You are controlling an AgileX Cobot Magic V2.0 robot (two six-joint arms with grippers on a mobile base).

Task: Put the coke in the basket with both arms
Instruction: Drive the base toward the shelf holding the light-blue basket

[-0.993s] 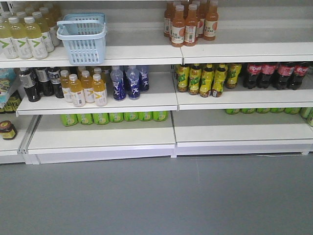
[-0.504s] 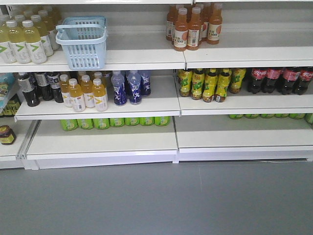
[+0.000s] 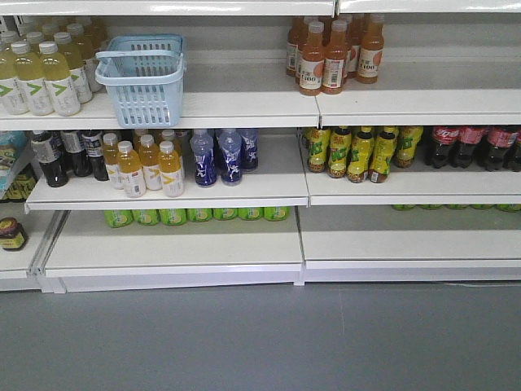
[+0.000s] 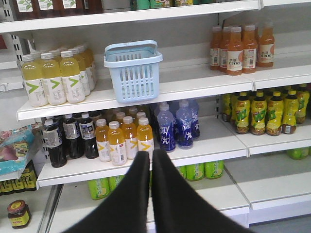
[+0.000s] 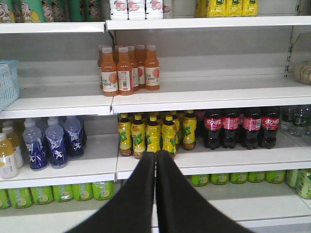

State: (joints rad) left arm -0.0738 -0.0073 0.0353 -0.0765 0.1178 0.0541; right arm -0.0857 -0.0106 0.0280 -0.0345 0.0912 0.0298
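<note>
A: Which step is the robot on?

B: By the look of it, the very start, the approach. Neither arm carries anything. The left gripper (image 4: 149, 154) has its two black fingers (image 4: 129, 194) pressed together with nothing between them. The right gripper (image 5: 155, 154) is the same, closed and empty.

A: And the coke?

B: No slim red metal bottle shows in any view. The nearest things are the dark plastic cola bottles (image 5: 240, 127) with red labels. They stand on the middle shelf (image 5: 233, 158) of the right bay, just beside the yellow-green bottles (image 5: 150, 133). Whether the coke stands behind something or out of frame cannot be told.

A: The basket?

B: The light blue basket (image 3: 145, 94) stands upright on the upper shelf (image 3: 244, 102) of the left bay. It is near the pale yellow drink bottles (image 3: 41, 73) and right above the orange juice bottles (image 3: 326, 53). The left wrist camera faces it almost squarely.

A: So what does the next move call for?

B: Probably finding the coke first. After that, one arm would have to spread its fingers before closing round the bottle's body. The left arm seems better placed to deal with the basket.
</note>
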